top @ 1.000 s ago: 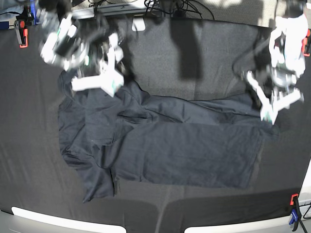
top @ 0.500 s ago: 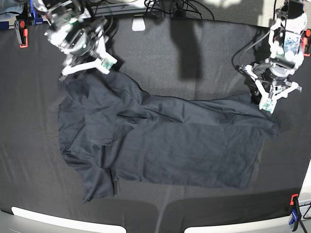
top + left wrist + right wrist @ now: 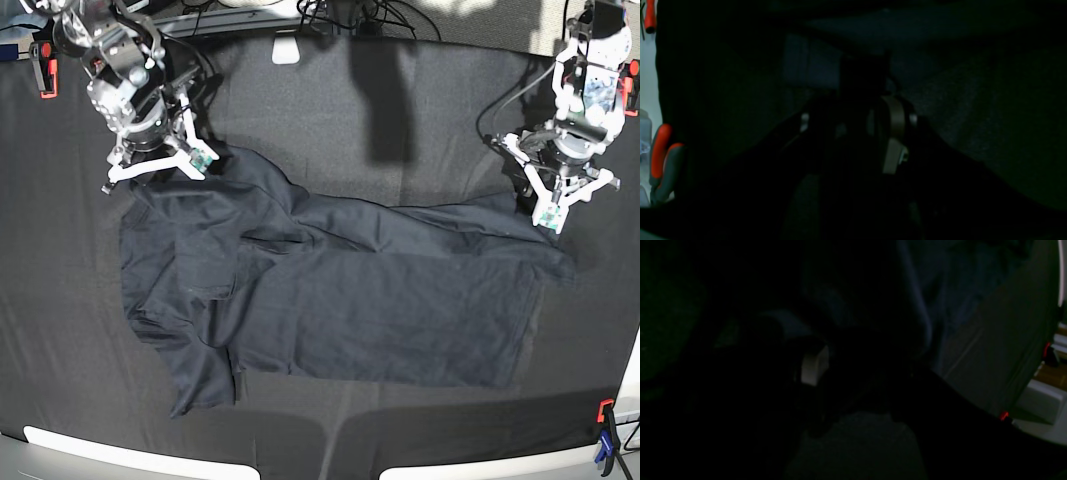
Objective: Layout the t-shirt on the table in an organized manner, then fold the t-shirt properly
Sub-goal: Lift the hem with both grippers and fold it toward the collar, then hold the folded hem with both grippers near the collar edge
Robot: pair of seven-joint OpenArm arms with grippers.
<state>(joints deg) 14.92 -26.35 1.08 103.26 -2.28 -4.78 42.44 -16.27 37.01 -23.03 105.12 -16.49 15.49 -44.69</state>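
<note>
Your right gripper, at the left of the base view, stands with both white fingers splayed wide, nothing visibly pinched between them. The t-shirt lies directly below it, its crumpled sleeve end right at the fingertips; whether they touch cloth, can't tell. Close from here and you may catch the tablecloth along with the shirt, or only one layer of the bunched folds, dragging the mess further.

Mid-shirt is fairly flat on the table.

Your left gripper, on the right, is also spread open and holds nothing; the shirt's upper edge sits just below its tips. If only one side grabs, pulling would skew the shirt. Wrist views are too dark to confirm anything.
</note>
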